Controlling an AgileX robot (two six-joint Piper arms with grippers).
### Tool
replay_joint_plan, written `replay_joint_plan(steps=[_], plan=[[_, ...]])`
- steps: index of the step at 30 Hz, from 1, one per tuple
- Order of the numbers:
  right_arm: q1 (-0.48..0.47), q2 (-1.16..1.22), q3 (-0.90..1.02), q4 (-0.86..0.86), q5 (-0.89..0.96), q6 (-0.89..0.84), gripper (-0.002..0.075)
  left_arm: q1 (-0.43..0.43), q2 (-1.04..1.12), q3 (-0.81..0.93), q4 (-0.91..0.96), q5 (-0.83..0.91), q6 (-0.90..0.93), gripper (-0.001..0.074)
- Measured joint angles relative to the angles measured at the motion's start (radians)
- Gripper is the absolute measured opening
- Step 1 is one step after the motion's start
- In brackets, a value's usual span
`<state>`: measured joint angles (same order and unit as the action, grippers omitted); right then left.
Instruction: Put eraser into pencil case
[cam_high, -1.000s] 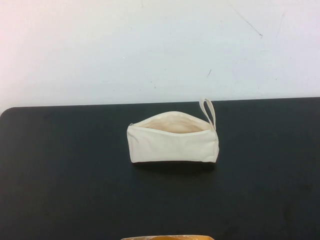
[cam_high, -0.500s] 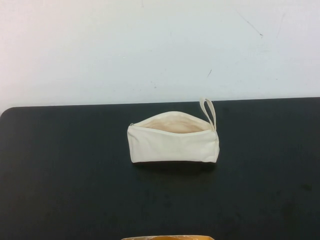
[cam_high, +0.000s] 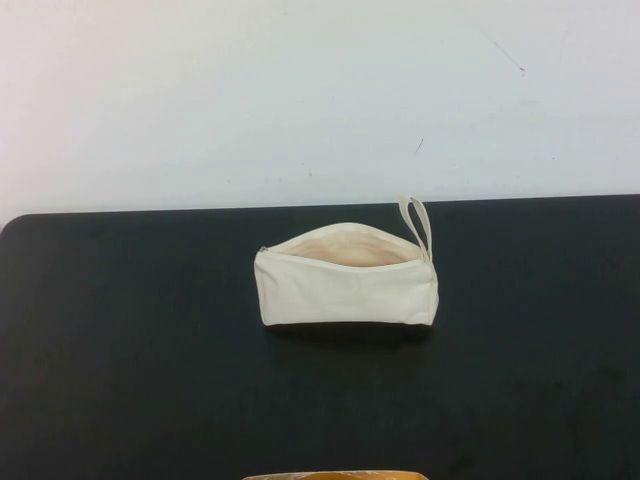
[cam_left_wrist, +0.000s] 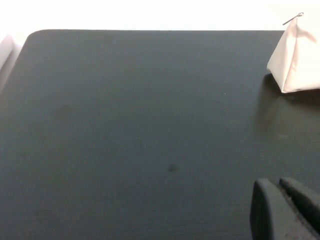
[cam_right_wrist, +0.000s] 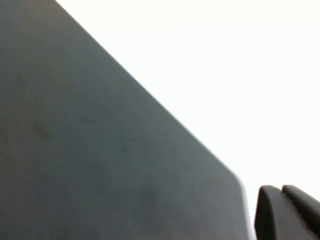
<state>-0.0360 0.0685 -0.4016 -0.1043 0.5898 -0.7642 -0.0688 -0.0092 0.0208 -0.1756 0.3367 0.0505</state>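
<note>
Cream fabric pencil case (cam_high: 345, 285) sits mid-tabletop (cam_high: 130, 350), unzipped; soft, light. Eraser unseen, maybe inside. Left pincer (cam_left_wrist: 287, 207) parked low and right pincer (cam_right_wrist: 285, 212) higher, moving, fingers pressed together.

Bare test bench, black tabletop (cam_high: 120, 350), plain white wall (cam_high: 300, 90), likely a lab

Left gripper (cam_left_wrist: 287, 210): low over bare dark table (cam_high: 130, 360), nothing lying between it and the pencil case (cam_high: 346, 273).
Right gripper (cam_right_wrist: 287, 212): above the table's edge, bare surface beside it.
Only obstacle: pencil case, mouth gaping, loop strap (cam_high: 417, 224) standing up.
</note>
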Motion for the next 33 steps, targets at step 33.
replay_joint_plan(steps=[33], plan=[[0.000,-0.005,0.429,-0.097,-0.267,0.764,0.0000,0.000,0.000,0.000,0.000,0.001,0.000,-0.0001]])
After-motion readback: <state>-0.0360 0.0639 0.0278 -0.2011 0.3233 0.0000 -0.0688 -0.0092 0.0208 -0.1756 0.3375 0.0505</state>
